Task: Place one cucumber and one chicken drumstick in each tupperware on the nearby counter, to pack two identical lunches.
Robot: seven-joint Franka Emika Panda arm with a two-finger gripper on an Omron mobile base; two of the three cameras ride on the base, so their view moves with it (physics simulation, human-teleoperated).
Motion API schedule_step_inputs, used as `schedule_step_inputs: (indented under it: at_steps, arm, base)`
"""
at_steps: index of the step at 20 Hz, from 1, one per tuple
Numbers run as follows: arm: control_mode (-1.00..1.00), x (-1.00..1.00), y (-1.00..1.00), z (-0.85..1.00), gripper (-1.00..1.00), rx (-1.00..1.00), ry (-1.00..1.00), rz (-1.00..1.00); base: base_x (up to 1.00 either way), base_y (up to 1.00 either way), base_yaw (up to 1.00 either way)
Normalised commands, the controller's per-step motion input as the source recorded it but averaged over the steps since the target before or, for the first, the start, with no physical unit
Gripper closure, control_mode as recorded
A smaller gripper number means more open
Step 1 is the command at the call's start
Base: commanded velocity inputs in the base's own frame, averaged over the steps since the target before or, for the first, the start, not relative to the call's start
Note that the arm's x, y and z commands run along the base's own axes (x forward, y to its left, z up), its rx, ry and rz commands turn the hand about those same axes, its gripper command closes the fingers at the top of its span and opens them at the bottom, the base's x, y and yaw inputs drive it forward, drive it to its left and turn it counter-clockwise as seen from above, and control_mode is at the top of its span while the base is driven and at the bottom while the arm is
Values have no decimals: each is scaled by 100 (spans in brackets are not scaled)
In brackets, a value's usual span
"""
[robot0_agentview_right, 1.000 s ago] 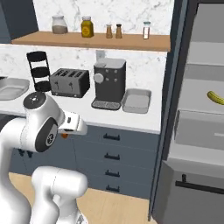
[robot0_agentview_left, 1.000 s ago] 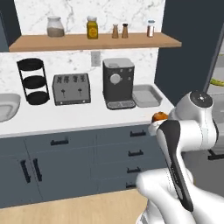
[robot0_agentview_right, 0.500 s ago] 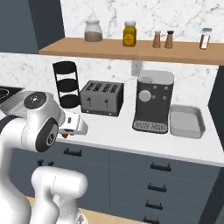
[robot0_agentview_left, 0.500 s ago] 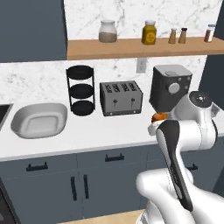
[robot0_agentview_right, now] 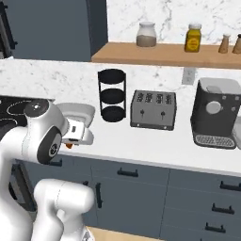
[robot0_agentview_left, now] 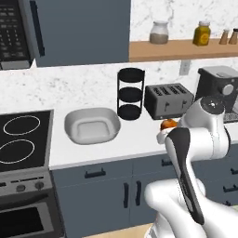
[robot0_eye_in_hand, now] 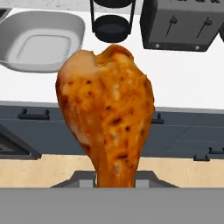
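Centre of the hand view: chicken drumstick (robot0_eye_in_hand: 106,113), golden-brown and speckled, thick end up, narrow end down between the fingers, clamped there. Fingertips themselves visible on either side of the meat at the bottom edge. Upper left of the same view: tupperware (robot0_eye_in_hand: 40,41), light grey, shallow, rounded corners, sat on the white table (robot0_eye_in_hand: 183,85), its right edge partly covered by the drumstick. Top centre: lower tiers of a black round rack (robot0_eye_in_hand: 112,22); upper right: dark toaster (robot0_eye_in_hand: 183,24) with two levers facing the camera.

Left base view, middle right: a bit of orange drumstick (robot0_agentview_left: 168,124) peeked out beside the white arm, above the front edge of the table (robot0_agentview_left: 139,137). Centre left: tupperware (robot0_agentview_left: 92,125), nothing visible inside, just right of the black stove (robot0_agentview_left: 23,144). Rack (robot0_agentview_left: 130,93) stood behind and right of the tupperware, toaster (robot0_agentview_left: 168,100) further right, coffee machine (robot0_agentview_left: 218,88) at the right edge. Jars on the wooden shelf (robot0_agentview_left: 181,49) in the upper right.

Right base view, left middle: tupperware (robot0_agentview_right: 80,112) partly hidden behind the arm; rack (robot0_agentview_right: 112,95), toaster (robot0_agentview_right: 153,109) and coffee machine (robot0_agentview_right: 216,113) lined up to its right.
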Motion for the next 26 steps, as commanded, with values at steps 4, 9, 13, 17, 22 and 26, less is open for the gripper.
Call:
schedule_step_inputs:
  at_steps: [4, 9, 13, 17, 22, 26]
  arm:
    - [100, 0, 0, 0, 100, 0, 0, 0]
    - [100, 0, 0, 0, 100, 0, 0, 0]
    - [100, 0, 0, 0, 100, 0, 0, 0]
    - [100, 0, 0, 0, 100, 0, 0, 0]
    - [100, 0, 0, 0, 100, 0, 0, 0]
    - [100, 0, 0, 0, 100, 0, 0, 0]
  base:
    - [39, 91, -13]
    - [45, 57, -1]
    - [53, 23, 6]
    - [54, 23, 10]
    - [45, 47, 9]
    - [35, 55, 5]
